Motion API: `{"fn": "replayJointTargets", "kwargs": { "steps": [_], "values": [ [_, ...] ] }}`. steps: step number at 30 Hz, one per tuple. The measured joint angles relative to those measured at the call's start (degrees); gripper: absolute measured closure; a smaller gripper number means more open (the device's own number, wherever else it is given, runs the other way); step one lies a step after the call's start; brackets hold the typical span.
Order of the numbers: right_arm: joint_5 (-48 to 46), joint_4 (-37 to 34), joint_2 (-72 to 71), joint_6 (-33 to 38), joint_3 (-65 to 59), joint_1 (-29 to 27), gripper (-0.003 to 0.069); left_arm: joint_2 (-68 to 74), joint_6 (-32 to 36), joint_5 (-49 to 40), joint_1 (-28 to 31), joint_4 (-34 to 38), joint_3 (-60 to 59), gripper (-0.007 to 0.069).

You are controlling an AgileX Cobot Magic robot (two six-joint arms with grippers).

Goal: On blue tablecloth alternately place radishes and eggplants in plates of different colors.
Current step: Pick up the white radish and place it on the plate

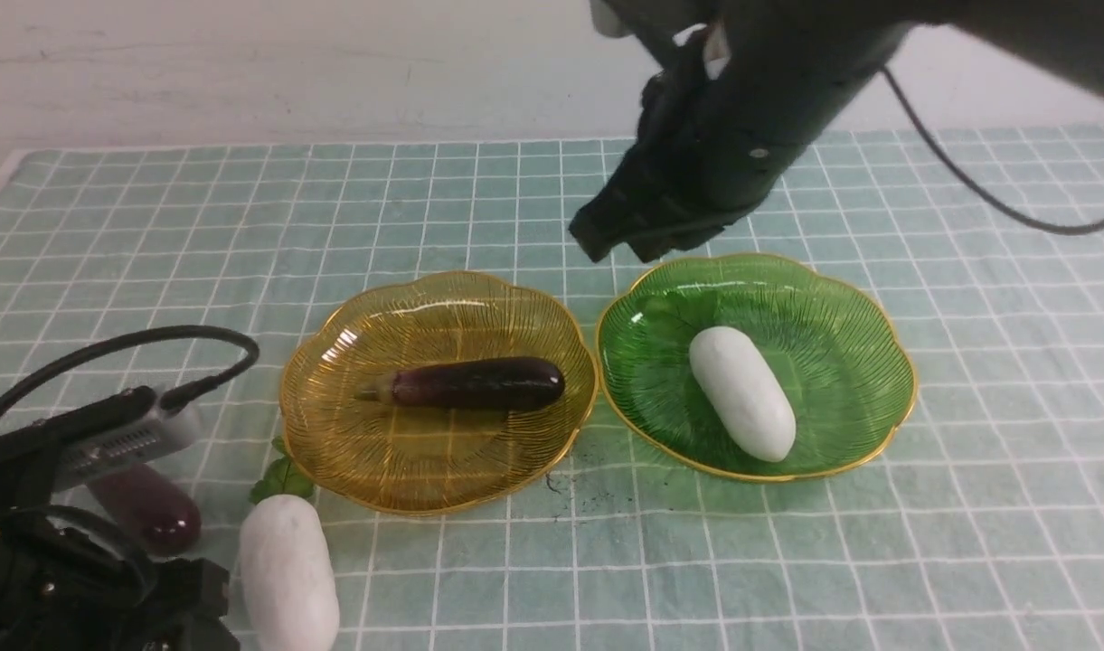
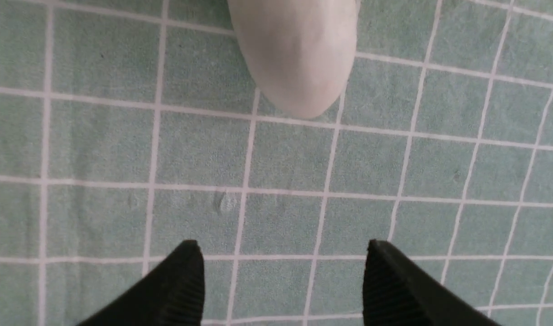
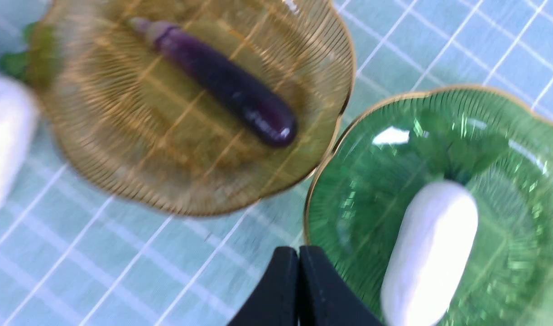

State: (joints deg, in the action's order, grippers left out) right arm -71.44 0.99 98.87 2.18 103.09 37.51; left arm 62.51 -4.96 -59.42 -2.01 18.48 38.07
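On the blue tablecloth an amber plate holds one eggplant, and a green plate beside it holds one radish. A second radish lies on the cloth at the front left. Next to it, a second eggplant is half hidden under my left arm. My left gripper is open and empty over bare cloth, just short of that radish's end. My right gripper is shut and empty, above the far edges of both plates.
My left arm and its black cable fill the front left corner. A thin black cable hangs from my right arm over the right side. The cloth ends at a white surface at the back.
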Motion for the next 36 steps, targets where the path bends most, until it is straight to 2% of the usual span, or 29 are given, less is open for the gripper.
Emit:
{"fn": "replayJointTargets", "kwargs": {
  "steps": [8, 16, 27, 34, 36],
  "values": [
    [-0.6, 0.3, -25.4, -0.5, -23.3, 0.0, 0.0674, 15.8, 1.3, 5.8, 0.0, 0.5, 6.1, 0.0198],
    [-1.1, 0.7, -43.4, -2.2, -37.9, 0.0, 0.0674, 25.3, 1.4, 8.9, 0.0, 1.7, 10.5, 0.0198],
    [-1.4, 0.7, -51.9, -3.1, -43.7, 0.0, 0.0674, 31.8, 6.0, 11.5, 0.0, 7.1, 11.4, 0.0210],
    [-1.4, 0.6, -51.9, -3.1, -43.7, 0.0, 0.0674, 32.2, 7.1, 9.4, 0.0, 7.2, 12.0, 0.0223],
    [-1.4, 0.6, -51.9, -3.1, -43.7, 0.0, 0.0674, 31.7, 9.1, 6.2, 0.0, 6.1, 12.0, 0.0223]
  ]
}}
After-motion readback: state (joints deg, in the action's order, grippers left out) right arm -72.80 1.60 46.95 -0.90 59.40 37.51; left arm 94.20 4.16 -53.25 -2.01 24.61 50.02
